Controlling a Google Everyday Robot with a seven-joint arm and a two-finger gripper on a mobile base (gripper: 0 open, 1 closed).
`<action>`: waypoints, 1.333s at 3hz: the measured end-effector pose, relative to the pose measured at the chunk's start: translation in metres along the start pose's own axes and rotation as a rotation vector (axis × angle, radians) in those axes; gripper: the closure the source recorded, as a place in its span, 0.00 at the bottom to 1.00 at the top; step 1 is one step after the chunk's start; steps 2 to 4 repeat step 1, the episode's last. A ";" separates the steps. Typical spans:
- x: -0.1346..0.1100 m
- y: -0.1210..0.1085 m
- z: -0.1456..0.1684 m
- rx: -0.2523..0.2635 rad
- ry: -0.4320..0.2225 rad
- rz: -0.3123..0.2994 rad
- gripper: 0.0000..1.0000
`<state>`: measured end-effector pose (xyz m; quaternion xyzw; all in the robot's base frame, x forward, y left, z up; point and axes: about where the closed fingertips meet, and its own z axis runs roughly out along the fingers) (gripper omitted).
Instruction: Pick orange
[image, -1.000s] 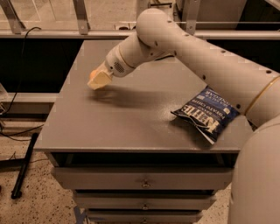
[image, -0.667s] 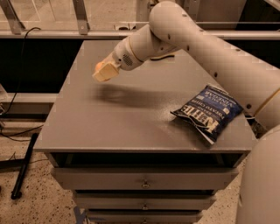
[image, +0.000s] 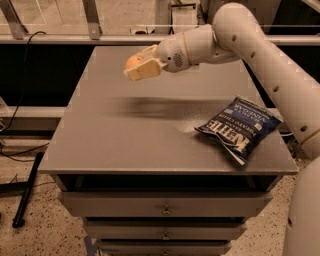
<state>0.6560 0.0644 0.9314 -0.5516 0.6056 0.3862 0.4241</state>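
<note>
We note the orange held in the air over the left rear part of the grey table, clear of the top. The gripper is clamped on it, pale fingers drawn in on the fruit, which peeks out between them. A blurred shadow lies below. To the right, a blue chip bag lies flat near the table's edge. The drawers under the top are closed; we cannot see their contents.
</note>
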 end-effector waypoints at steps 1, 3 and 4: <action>-0.004 0.001 -0.005 -0.019 -0.029 -0.015 1.00; -0.004 0.001 -0.005 -0.019 -0.029 -0.015 1.00; -0.004 0.001 -0.005 -0.019 -0.029 -0.015 1.00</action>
